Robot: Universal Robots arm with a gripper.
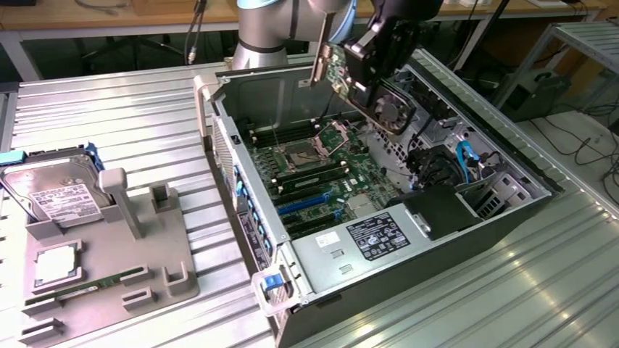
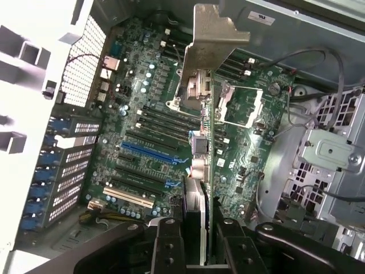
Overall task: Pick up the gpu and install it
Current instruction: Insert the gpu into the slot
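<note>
Between the two black fingers of the gripper, clamps the gpu edge-on, silver bracket farthest out. Hangs over the open computer case, well above the motherboard. Well apart, at the exterior view's left: hard drive on grey tray.

Ribbed metal table, wooden workbench behind, metal rack, cables on the floor

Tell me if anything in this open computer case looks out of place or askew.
Only the gpu: the end effector holds it tilted above the case, seated in no slot. Nothing looks spilled or damaged.
</note>
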